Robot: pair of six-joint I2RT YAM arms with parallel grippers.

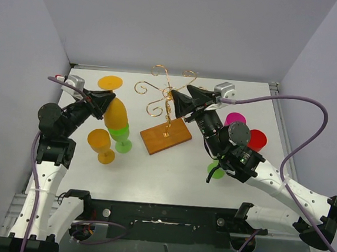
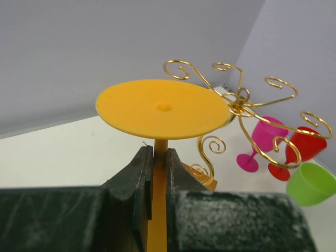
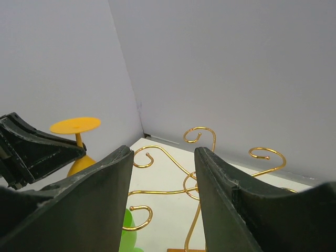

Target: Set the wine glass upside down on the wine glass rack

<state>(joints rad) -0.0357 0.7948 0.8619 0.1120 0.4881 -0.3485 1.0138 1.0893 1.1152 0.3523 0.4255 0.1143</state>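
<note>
A yellow-orange wine glass [image 1: 116, 113] hangs tilted above the table's left side, its round foot [image 2: 163, 107] uppermost and toward the back. My left gripper [image 1: 103, 101] is shut on its thin stem [image 2: 157, 152], just under the foot. The wine glass rack [image 1: 168, 96], gold wire with curled arms, stands on a brown wooden base [image 1: 165, 136] at mid-table, right of the glass. My right gripper [image 1: 173, 101] is open at the top of the rack. In the right wrist view the rack's central stem [image 3: 191, 181] shows between its fingers, partly hidden by the right-hand one. That view also shows the held glass [image 3: 75, 125] at left.
An orange glass [image 1: 100, 145] and a green glass [image 1: 121, 136] stand under my left gripper. A pink glass [image 1: 236, 119], a red glass [image 1: 257, 138] and another green glass [image 1: 215, 168] sit on the right, by my right arm. Walls close the back and both sides.
</note>
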